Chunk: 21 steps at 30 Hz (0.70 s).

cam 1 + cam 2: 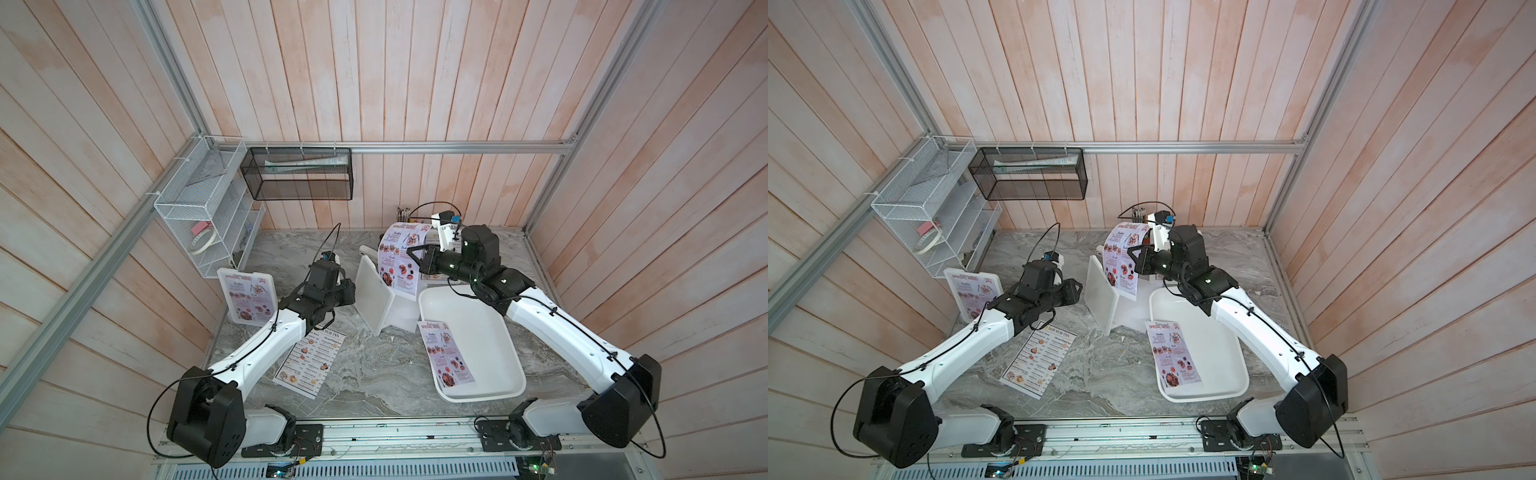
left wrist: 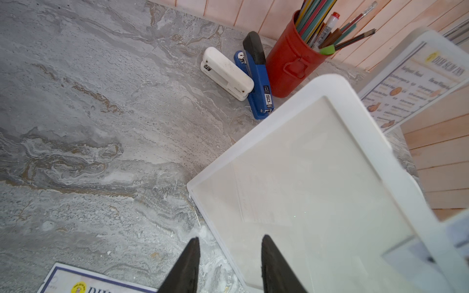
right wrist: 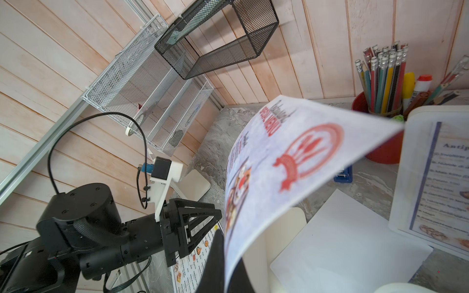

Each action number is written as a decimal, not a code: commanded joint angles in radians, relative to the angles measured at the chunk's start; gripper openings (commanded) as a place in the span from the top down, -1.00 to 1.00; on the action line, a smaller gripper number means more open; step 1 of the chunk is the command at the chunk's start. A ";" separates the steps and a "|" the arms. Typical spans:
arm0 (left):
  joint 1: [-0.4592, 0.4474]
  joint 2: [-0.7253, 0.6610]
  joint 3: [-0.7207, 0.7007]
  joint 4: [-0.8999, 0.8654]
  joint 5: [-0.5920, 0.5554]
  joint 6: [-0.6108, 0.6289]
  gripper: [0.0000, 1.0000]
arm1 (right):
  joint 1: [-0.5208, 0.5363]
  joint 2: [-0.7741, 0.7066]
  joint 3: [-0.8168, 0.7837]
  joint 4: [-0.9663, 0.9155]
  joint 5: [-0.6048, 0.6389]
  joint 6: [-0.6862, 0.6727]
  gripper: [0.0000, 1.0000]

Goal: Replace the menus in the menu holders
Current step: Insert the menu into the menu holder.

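Pale plank walls (image 1: 415,83) surround a grey marbled bench (image 1: 374,382). Just left of the white tray's (image 1: 486,340) far corner stands an empty menu holder (image 1: 372,299), tilted. Above it the right claw (image 1: 412,250) is clamped tight on a curling SPECIAL MENU sheet (image 1: 397,266). The left claw (image 2: 229,241), farther left of the tray, is partly apart, tips straddling the holder's edge; contact unclear. A second SPECIAL MENU sheet (image 1: 446,355) lies in the tray, a DIM SUM INN sheet (image 1: 309,361) flat well left of it.

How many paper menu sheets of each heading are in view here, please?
Pinkish paper sheets headed SPECIAL MENU: 3
White paper sheets headed DIM SUM INN: 2
Total: 5
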 commanded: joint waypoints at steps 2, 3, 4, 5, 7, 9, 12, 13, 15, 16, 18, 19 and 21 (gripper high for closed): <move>-0.015 -0.025 0.045 -0.038 -0.026 0.015 0.15 | -0.003 0.018 0.014 0.048 -0.014 -0.029 1.00; -0.016 -0.028 0.047 -0.043 -0.026 0.012 0.15 | -0.001 0.022 0.014 0.055 -0.015 -0.035 1.00; -0.017 -0.030 0.046 -0.045 -0.025 0.008 0.15 | 0.000 0.027 0.014 0.064 -0.016 -0.039 1.00; -0.017 -0.033 0.047 -0.046 -0.023 0.007 0.15 | 0.001 0.031 0.014 0.070 -0.013 -0.043 1.00; -0.017 -0.044 0.043 -0.047 -0.022 -0.004 0.15 | 0.003 0.038 0.010 0.090 -0.012 -0.052 1.00; -0.017 -0.051 0.042 -0.053 -0.026 -0.013 0.14 | 0.008 0.045 0.006 0.109 -0.007 -0.060 1.00; -0.016 -0.055 0.047 -0.069 -0.029 -0.024 0.14 | 0.015 0.062 0.007 0.124 -0.002 -0.070 1.00; -0.016 -0.056 0.049 -0.076 -0.032 -0.028 0.13 | 0.018 0.068 0.009 0.128 0.002 -0.077 1.00; -0.015 -0.057 0.049 -0.082 -0.035 -0.032 0.11 | 0.028 0.076 0.008 0.140 0.020 -0.090 1.00; -0.016 -0.056 0.047 -0.083 -0.036 -0.035 0.11 | 0.033 0.080 0.008 0.146 0.029 -0.097 1.00; -0.015 -0.053 0.044 -0.085 -0.035 -0.039 0.11 | 0.038 0.086 0.008 0.158 0.042 -0.106 1.00; -0.016 -0.054 0.042 -0.085 -0.034 -0.041 0.11 | 0.043 0.089 0.007 0.167 0.046 -0.113 1.00; -0.014 -0.051 0.036 -0.085 -0.031 -0.045 0.11 | 0.052 0.095 0.003 0.178 0.062 -0.127 1.00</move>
